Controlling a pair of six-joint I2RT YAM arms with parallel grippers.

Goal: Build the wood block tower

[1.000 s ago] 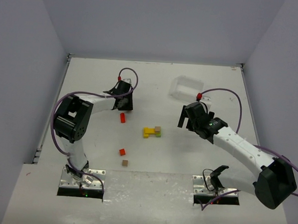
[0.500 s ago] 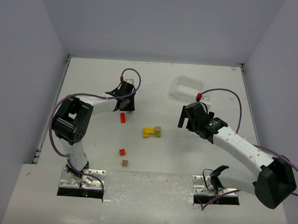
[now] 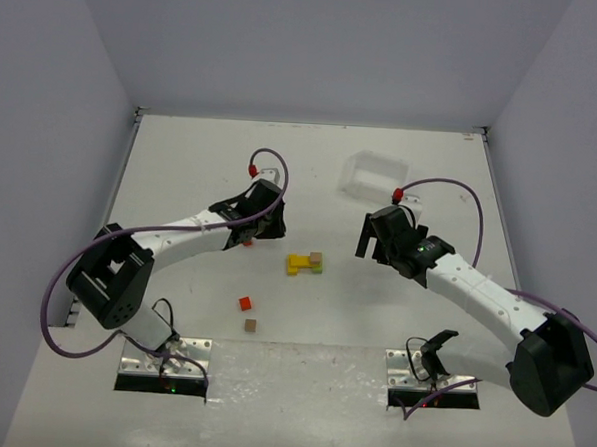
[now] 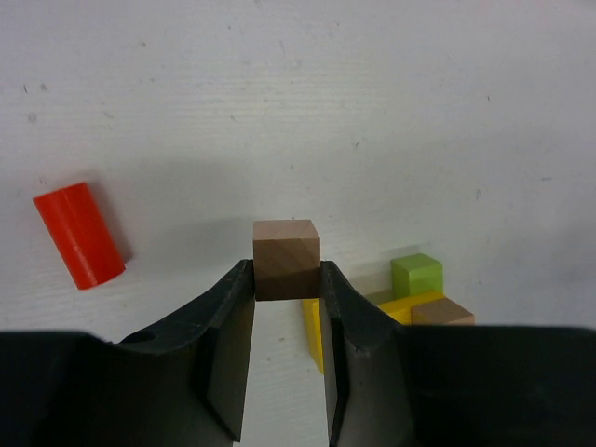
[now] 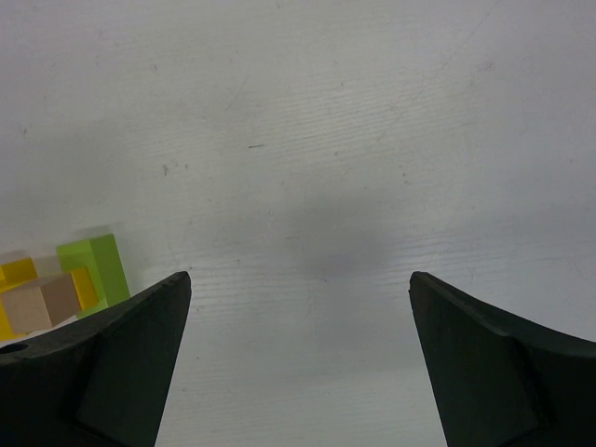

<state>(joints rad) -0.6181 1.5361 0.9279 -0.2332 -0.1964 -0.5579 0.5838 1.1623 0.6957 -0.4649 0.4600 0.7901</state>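
Observation:
The wood block tower [image 3: 304,264] is a low cluster at the table's middle, made of yellow, green and plain brown blocks. My left gripper [image 3: 265,222] hovers just left of it, shut on a plain brown cube [image 4: 287,259]. The left wrist view shows the tower's green block [image 4: 416,275] and yellow block [image 4: 411,306] just beyond my right finger. A red cylinder [image 4: 79,235] lies on the table to the left. My right gripper [image 3: 373,239] is open and empty, right of the tower. The right wrist view shows the tower [image 5: 91,267] at the left edge.
A small red cube [image 3: 244,303] and a small brown cube [image 3: 250,325] lie loose near the front. A clear plastic tray [image 3: 373,176] stands at the back right, behind my right gripper.
My left arm has swung right and forward, bringing its gripper from beside the red cylinder toward the tower. The right arm has not moved.

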